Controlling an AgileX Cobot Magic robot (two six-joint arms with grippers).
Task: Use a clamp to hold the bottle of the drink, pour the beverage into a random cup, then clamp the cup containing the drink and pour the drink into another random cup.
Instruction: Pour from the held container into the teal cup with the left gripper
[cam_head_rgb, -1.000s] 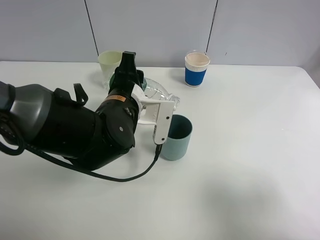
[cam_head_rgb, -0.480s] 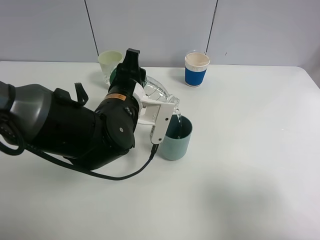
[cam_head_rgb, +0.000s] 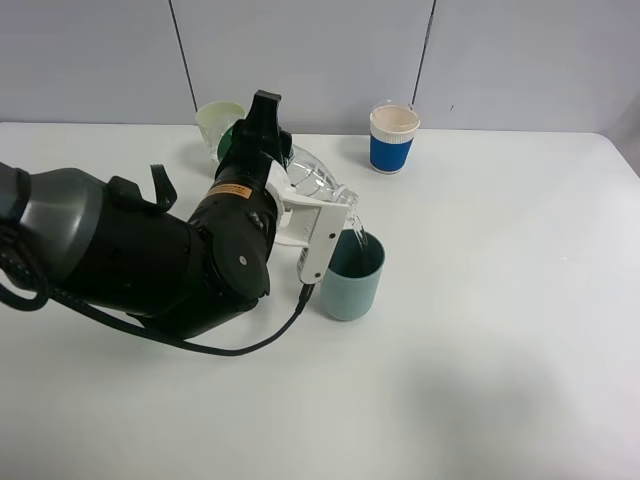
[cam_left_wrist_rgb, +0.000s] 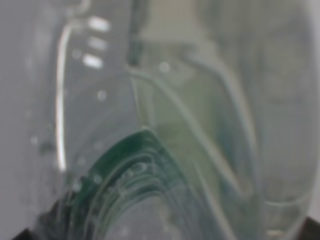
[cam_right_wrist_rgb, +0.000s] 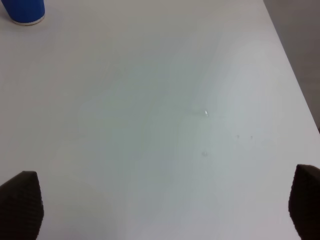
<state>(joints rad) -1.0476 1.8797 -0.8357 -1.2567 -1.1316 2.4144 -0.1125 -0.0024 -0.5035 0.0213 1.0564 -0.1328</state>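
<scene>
My left gripper (cam_head_rgb: 288, 190) is shut on a clear plastic bottle (cam_head_rgb: 318, 183), which lies tilted with its mouth over a teal cup (cam_head_rgb: 350, 277). A thin stream of clear drink (cam_head_rgb: 356, 232) runs from the mouth into that cup. Up close in the left wrist view, the bottle (cam_left_wrist_rgb: 165, 125) fills the picture, blurred, with a green band low down. A pale green cup (cam_head_rgb: 213, 118) stands behind the arm, partly hidden. At the back stands a blue and white paper cup (cam_head_rgb: 393, 138). My right gripper (cam_right_wrist_rgb: 162, 202) is open over bare table, out of the high view.
The white table (cam_head_rgb: 500, 330) carries all three cups. Its far edge meets a grey wall. The black left arm (cam_head_rgb: 150, 255) and its cable cover the table's left middle. The blue cup (cam_right_wrist_rgb: 22, 10) shows at a corner of the right wrist view.
The left arm has tipped the bottle further over the teal cup, and drink now streams from its mouth. The right gripper has not moved.
</scene>
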